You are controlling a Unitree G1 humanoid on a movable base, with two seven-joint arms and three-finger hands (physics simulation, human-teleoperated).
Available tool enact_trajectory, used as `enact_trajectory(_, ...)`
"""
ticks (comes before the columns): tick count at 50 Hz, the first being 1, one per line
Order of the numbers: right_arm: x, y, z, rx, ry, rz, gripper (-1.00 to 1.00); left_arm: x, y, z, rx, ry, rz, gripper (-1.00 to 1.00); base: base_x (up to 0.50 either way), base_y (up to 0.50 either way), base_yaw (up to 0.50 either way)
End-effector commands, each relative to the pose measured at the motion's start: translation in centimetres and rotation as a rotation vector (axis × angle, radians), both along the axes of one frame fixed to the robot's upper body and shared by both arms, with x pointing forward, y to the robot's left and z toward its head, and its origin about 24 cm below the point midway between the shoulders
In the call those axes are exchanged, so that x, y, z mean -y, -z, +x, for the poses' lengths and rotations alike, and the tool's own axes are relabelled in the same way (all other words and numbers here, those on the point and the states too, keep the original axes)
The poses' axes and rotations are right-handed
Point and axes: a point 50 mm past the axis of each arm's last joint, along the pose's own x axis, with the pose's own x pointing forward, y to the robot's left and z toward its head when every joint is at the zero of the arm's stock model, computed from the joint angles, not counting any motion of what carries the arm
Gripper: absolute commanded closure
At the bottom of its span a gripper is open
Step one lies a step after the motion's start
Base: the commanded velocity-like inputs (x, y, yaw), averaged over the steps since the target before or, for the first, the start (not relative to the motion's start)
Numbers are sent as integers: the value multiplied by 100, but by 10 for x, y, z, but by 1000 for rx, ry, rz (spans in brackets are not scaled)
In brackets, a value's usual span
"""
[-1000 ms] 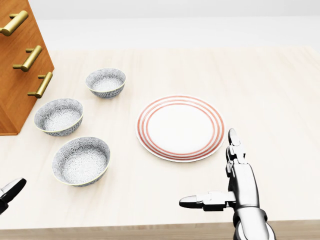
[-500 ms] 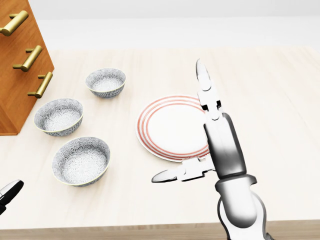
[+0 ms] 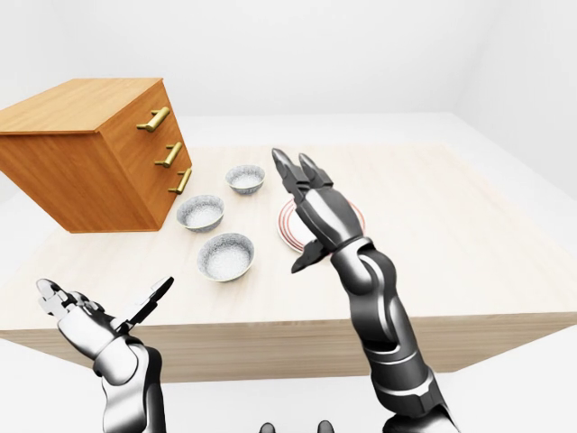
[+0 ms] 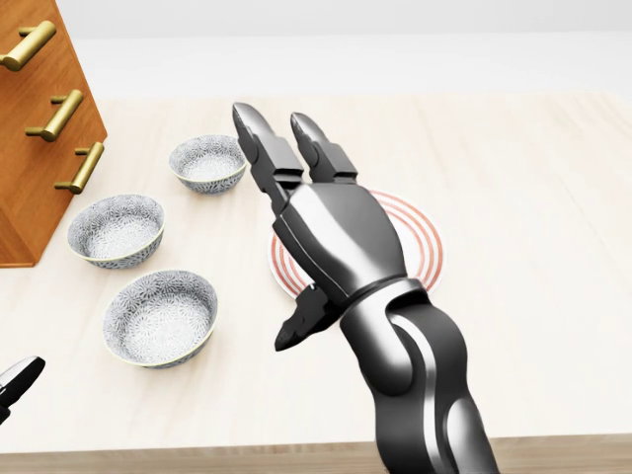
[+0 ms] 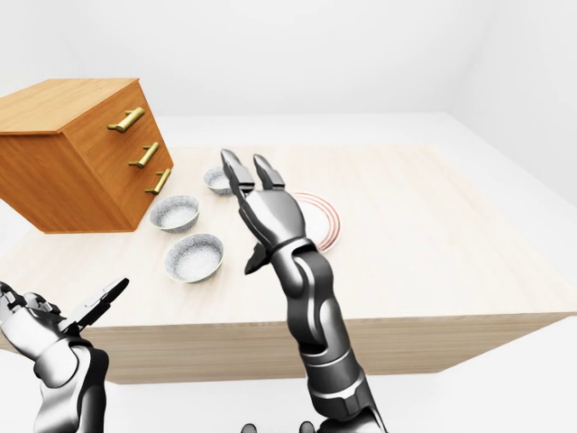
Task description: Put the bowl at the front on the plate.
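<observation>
Three patterned grey bowls stand in a row on the left of the pale wooden table (image 4: pixel 533 178). The lowest bowl (image 4: pixel 161 318) in the head view is the nearest, with a second bowl (image 4: pixel 116 229) and a third bowl (image 4: pixel 208 163) above it. A white plate (image 4: pixel 423 247) with red rings lies to their right. My right hand (image 4: pixel 291 227) is raised over the plate's left half, open, fingers spread and pointing up, holding nothing. It hides much of the plate. My left hand (image 3: pixel 104 302) is held open above the table's near edge at the lower left.
A wooden chest of drawers (image 4: pixel 39 128) with brass handles stands on the table at the upper left, close to the two upper bowls. The table's near edge (image 4: pixel 197 456) runs along the bottom of the head view.
My right hand has risen from the lower right and swung left over the plate, now covering its left half. The bowls, plate and left hand have not moved.
</observation>
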Motion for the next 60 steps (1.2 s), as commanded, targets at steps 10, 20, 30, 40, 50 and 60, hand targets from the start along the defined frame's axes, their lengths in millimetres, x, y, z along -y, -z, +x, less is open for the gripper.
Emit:
enact_trajectory(10, -13, 4, 8, -59, 135, -347, -100, 0, 1, 1, -2, 0, 0, -100, 2, 0, 0)
enact_trajectory(20, -16, 7, 11, -72, 120, -345, -100, 0, 2, 2, -2, 3, 0, -100, 49, 0, 0)
enact_trajectory(30, -17, 7, 10, -78, 116, -347, -100, 0, 2, 2, -1, 4, 0, -100, 50, 0, 0)
enact_trajectory(40, -18, 5, 10, -77, 113, -346, -100, 0, 2, 2, -2, 4, 0, -100, 50, 0, 0)
enact_trajectory(50, -20, 6, 9, -87, 106, -363, -100, 0, 2, 2, -1, 4, 0, -100, 50, 0, 0)
enact_trajectory(60, -35, 10, 1, -89, 73, -362, -100, 0, -1, -1, -2, 0, 1, -100, 23, 2, 0)
